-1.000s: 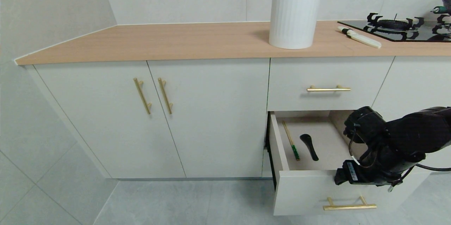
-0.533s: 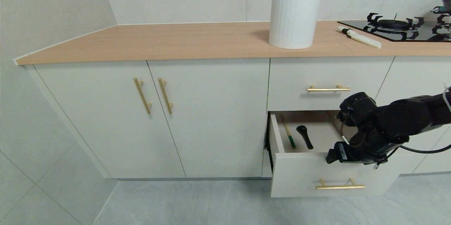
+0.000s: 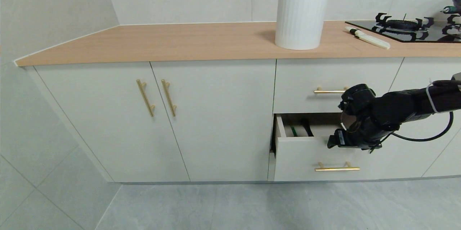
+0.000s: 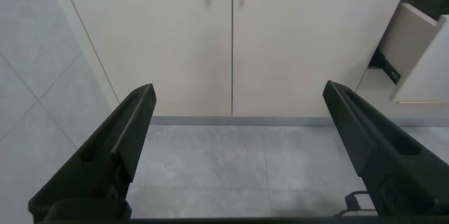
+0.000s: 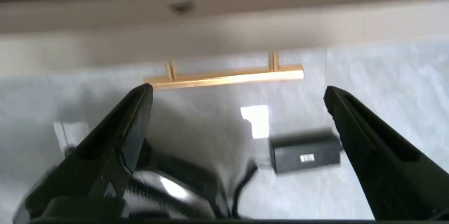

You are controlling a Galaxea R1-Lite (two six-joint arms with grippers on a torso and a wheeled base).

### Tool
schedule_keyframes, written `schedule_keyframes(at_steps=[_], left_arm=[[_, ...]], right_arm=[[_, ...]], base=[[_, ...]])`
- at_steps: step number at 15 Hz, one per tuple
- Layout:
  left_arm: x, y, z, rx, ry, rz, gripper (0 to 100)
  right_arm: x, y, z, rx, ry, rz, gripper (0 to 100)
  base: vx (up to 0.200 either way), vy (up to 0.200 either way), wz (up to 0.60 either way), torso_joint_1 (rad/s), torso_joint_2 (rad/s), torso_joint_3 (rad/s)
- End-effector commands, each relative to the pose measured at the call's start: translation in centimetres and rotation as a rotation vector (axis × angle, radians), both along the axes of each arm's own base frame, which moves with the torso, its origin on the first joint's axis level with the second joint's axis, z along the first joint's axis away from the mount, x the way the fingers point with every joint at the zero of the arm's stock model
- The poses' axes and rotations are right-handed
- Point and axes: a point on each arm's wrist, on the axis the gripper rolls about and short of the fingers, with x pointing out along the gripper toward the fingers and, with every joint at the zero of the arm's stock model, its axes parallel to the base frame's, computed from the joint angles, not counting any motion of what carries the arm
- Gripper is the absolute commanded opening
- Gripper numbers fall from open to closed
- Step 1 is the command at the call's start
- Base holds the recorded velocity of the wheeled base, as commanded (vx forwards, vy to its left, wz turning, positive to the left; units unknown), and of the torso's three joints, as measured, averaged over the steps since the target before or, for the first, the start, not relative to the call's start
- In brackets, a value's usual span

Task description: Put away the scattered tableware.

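The lower drawer (image 3: 306, 154) is seen partly open, with a wide gap left at its top. In that gap a green-tipped piece (image 3: 293, 131) and a dark piece (image 3: 306, 128) of tableware are glimpsed, too hidden to be named. The right pincer (image 3: 333, 142) is held at the top edge of the drawer front with its jaws spread. Whether it touches the front cannot be told. The left pincer (image 4: 235, 154) is also spread, holding nothing, low before the cabinet doors.

Several risks are judged. The drawer may be left ajar if the push is ended short. A finger may be trapped under the upper drawer (image 3: 335, 85) if the pincer is carried in with the front. A hard shove may throw the pieces about inside. The white knife (image 3: 367, 38) on the bench (image 3: 180, 42) may be overlooked.

Counted are two drawers, two cabinet doors, four gold handles, two pieces in the drawer, one knife and one white ribbed container (image 3: 301, 10).
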Motion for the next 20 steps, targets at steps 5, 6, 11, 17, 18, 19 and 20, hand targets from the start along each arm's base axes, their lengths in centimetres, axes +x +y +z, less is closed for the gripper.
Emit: schedule_keyframes(at_steps=[5,6,11,17,18,19,20], left_arm=[[0.0,0.0,0.0,0.000,0.001,0.001,100],[0.0,0.0,0.0,0.000,0.001,0.001,100],[0.0,0.0,0.0,0.000,0.001,0.001,100],[0.0,0.0,0.0,0.000,0.001,0.001,100],[0.0,0.0,0.0,0.000,0.001,0.001,100],[0.0,0.0,0.0,0.000,0.001,0.001,100],[0.0,0.0,0.0,0.000,0.001,0.001,100]], right_arm=[[2.4,-0.7,-1.6,0.018,-0.083,-0.027,100],[2.5,-0.8,-1.8,0.018,-0.085,-0.030,100],[4.0,-1.6,-3.2,0.038,-0.195,-0.053,100],[4.8,-1.5,-4.7,0.054,-0.384,-0.040,100],[5.0,-1.5,-4.9,0.055,-0.405,-0.044,100],[5.1,-1.5,-4.9,0.058,-0.429,-0.043,100],[5.1,-1.5,-5.0,0.062,-0.451,-0.044,100]], base=[[0.000,0.000,0.00,0.000,0.00,0.000],[0.000,0.000,0.00,0.000,0.00,0.000],[0.000,0.000,0.00,0.000,0.00,0.000],[0.000,0.000,0.00,0.000,0.00,0.000],[0.000,0.000,0.00,0.000,0.00,0.000],[0.000,0.000,0.00,0.000,0.00,0.000],[0.000,0.000,0.00,0.000,0.00,0.000]])
